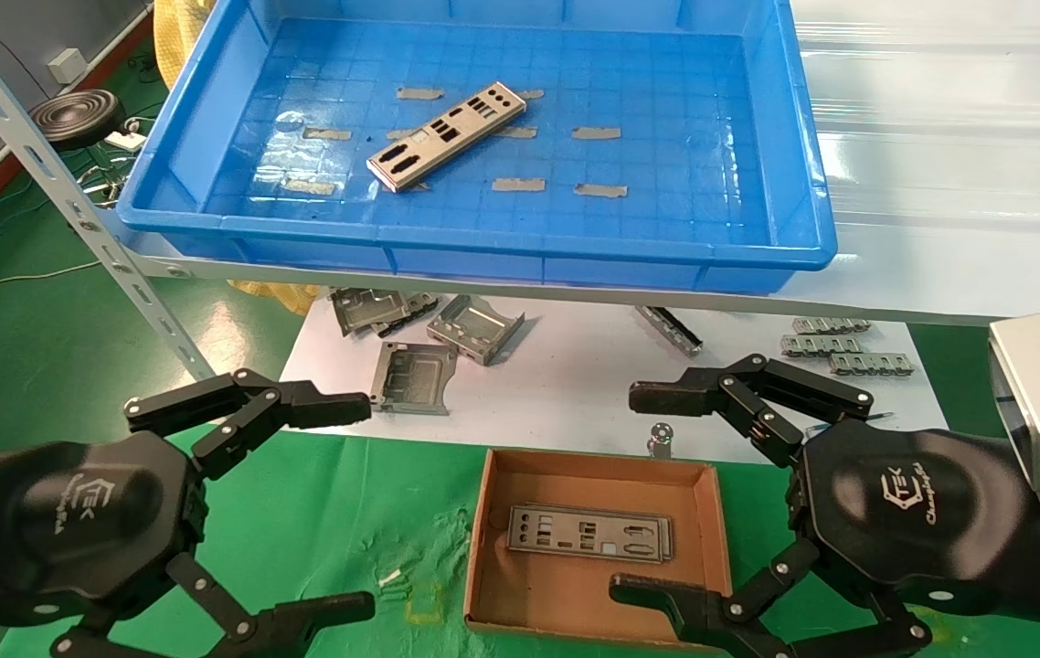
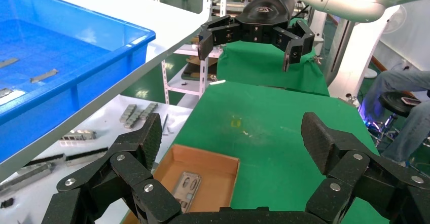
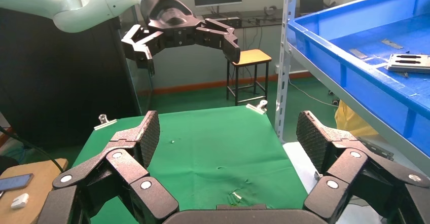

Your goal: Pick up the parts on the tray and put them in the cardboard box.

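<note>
While one part (image 1: 447, 136) lies in the tray (image 1: 794, 164) and two (image 1: 588, 534) in the box (image 1: 712, 521), the left gripper (image 1: 351, 503) and right gripper (image 1: 643, 493) hover beside the box, fingers apart, empty.

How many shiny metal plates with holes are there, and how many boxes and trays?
Metal plates: 3, one in the blue tray, two in the cardboard box
Blue trays: 1
Cardboard boxes: 1
Total: 5
</note>
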Tool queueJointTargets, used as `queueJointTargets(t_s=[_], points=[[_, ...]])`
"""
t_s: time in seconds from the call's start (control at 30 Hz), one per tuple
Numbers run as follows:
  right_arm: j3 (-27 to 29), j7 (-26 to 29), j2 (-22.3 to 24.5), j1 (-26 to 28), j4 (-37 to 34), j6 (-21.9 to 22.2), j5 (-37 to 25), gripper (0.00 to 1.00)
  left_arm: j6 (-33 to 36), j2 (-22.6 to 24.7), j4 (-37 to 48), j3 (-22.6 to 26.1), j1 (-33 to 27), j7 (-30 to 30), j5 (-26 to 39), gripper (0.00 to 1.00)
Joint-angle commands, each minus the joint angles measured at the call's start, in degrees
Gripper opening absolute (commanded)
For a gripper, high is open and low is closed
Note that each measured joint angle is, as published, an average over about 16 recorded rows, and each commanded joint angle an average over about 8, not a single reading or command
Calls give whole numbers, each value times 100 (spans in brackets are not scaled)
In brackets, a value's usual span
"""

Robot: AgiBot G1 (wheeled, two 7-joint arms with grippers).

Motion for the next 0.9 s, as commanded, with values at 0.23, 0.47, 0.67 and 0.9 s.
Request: queueJointTargets(t_s=[0.23, 0.47, 0.67, 0.9], points=[[0, 0, 0, 0, 0, 0, 0, 100, 0, 0, 0, 0, 0, 0, 0, 100], [0, 0, 0, 0, 0, 0, 0, 100, 0, 0, 0, 0, 0, 0, 0, 100], [0, 0, 0, 0, 0, 0, 0, 100, 0, 0, 0, 0, 0, 0, 0, 100], [0, 0, 0, 0, 0, 0, 0, 100, 0, 0, 0, 0, 0, 0, 0, 100]])
